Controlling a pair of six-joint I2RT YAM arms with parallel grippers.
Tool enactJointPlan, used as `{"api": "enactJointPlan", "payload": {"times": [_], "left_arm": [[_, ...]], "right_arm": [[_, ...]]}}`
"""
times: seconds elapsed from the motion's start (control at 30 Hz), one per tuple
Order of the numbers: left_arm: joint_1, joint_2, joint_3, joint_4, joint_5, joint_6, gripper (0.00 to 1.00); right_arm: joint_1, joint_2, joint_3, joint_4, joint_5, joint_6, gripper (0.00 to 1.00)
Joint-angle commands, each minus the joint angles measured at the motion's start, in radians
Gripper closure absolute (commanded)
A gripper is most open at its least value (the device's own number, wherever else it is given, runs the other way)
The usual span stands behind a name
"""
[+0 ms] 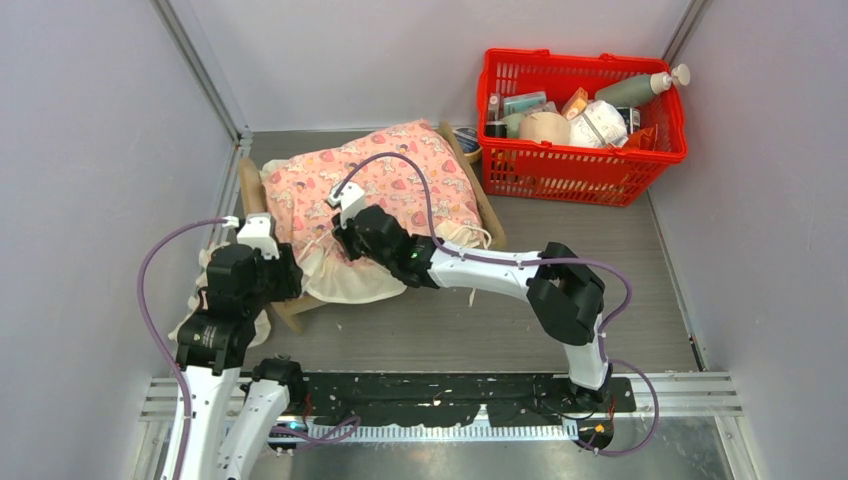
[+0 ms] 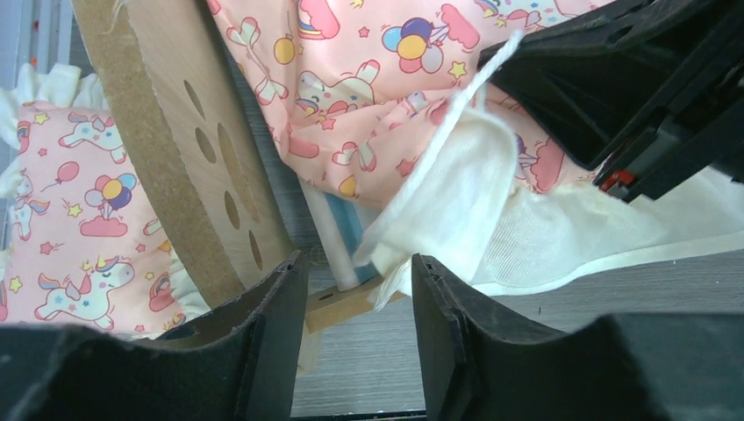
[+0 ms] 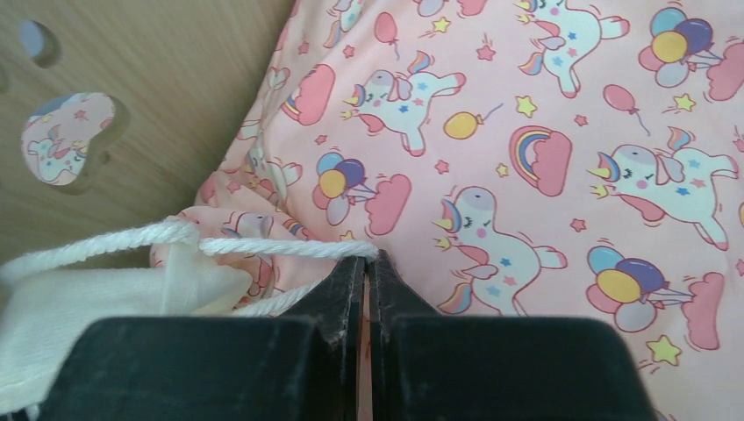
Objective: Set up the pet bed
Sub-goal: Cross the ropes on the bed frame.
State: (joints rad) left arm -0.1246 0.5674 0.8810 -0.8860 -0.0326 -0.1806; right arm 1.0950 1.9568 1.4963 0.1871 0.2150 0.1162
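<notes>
Pet bed point(image 2: 189, 149) sits upper left of centre in the top view, headboard at its left end, paw cutout visible. Pink blanket point(image 1: 390, 175) already covers most of it, but the cream frill is bunched and hangs off the near corner.

Right claw point(image 3: 367, 263) is clenched, apparently pinching the blanket's white cord at the edge; the grip itself is hard to see. Left claw point(image 2: 360, 263) is released and holds nothing, the bed's near corner showing in the gap between its fingers.

Pillow point(image 2: 79, 202) lies on the worktop point(image 1: 650, 260) behind the headboard, not on the bed. Red basket point(image 1: 570, 170) is upper right, right beside the bed's right end.

Roughly mid-task: blanket on but not straightened, and the pillow probably still to place.
</notes>
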Motion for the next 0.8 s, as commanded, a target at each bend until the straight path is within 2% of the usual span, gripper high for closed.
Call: {"api": "enactJointPlan", "payload": {"times": [0.0,0.17,0.3,0.4,0.57,0.6,0.63,0.77], "left_arm": [[0.005,-0.002,0.037,-0.016,-0.036,0.002,0.51],[0.005,-0.002,0.043,-0.02,-0.002,0.019,0.53],[0.005,0.0,-0.006,0.054,0.06,0.045,0.49],[0.005,0.019,-0.043,0.116,0.051,0.056,0.49],[0.005,0.1,-0.031,0.133,0.042,0.056,0.54],[0.005,0.111,-0.03,0.139,0.041,0.056,0.56],[0.005,0.116,-0.029,0.143,0.048,0.058,0.62],[0.005,0.112,-0.001,0.112,0.044,0.047,1.0]], "right_arm": [[-0.018,-0.073,-0.009,0.048,0.015,0.013,0.95],[-0.029,-0.071,-0.014,0.05,0.013,0.013,0.95],[-0.032,-0.071,-0.014,0.055,0.005,0.018,0.95],[-0.033,-0.074,-0.014,0.057,0.005,0.021,0.95],[-0.035,-0.077,-0.018,0.061,0.003,0.022,0.95],[-0.037,-0.076,-0.02,0.062,0.001,0.023,0.95],[-0.037,-0.077,-0.021,0.063,0.001,0.023,0.95],[-0.045,-0.075,-0.023,0.067,0.0,0.022,0.95]]}}
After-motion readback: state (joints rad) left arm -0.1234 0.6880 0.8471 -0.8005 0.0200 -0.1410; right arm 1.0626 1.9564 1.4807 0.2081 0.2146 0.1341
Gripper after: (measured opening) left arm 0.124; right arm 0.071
